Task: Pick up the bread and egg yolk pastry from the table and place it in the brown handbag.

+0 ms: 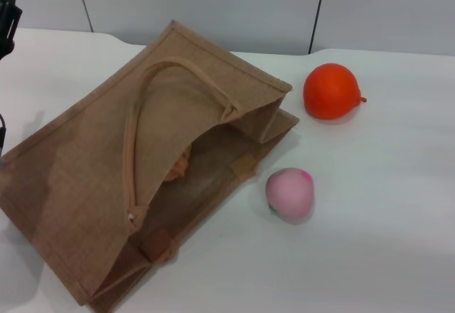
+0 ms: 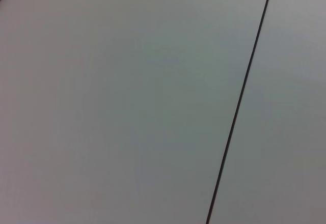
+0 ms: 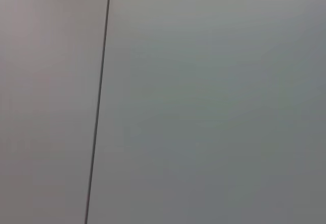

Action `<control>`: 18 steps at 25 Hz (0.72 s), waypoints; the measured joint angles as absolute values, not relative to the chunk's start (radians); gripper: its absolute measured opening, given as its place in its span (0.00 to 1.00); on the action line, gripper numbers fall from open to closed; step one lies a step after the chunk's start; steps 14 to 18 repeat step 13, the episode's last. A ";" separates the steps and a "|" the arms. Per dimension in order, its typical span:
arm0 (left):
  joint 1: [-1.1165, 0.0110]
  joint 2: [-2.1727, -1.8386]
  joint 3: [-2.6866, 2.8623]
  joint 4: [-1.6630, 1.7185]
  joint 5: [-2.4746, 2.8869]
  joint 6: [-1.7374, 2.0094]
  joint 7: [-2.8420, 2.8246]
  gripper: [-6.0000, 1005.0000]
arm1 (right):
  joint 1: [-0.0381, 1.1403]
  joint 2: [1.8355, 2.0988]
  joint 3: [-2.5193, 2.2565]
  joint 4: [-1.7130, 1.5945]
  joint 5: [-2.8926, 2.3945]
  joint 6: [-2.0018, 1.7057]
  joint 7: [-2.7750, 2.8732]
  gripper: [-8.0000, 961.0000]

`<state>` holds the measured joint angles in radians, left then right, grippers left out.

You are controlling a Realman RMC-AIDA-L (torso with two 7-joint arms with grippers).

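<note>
Bread [image 1: 179, 165] is showing only as an orange sliver inside the mouth of the brown handbag [image 1: 85, 178], which is lying flat with its opening facing right; no egg yolk pastry is showing anywhere. An orange fruit [image 1: 330, 91] and pink ball [image 1: 290, 193] are lying on the table [image 1: 384, 242] just beyond the opening. The left gripper [image 1: 7, 18] is sitting at the far-left edge, jaw state unreadable; the right gripper is out of view.

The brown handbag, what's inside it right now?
Inside the brown handbag, an orange ridged piece, likely the bread, peeks out at the opening. The burlap covers the rest; no egg yolk pastry shows.
</note>
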<state>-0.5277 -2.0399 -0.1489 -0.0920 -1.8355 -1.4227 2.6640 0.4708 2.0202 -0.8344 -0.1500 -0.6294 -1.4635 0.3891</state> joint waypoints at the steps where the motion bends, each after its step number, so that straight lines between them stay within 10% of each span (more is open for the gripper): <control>1: -0.528 -2.040 -0.149 -0.092 -1.836 -1.423 2.664 0.88 | 0.471 2.020 -0.834 -0.150 -0.629 -1.465 0.389 0.93; 18: -0.529 -2.041 -0.145 -0.100 -1.834 -1.425 2.664 0.88 | 0.471 2.020 -0.834 -0.149 -0.629 -1.489 0.392 0.93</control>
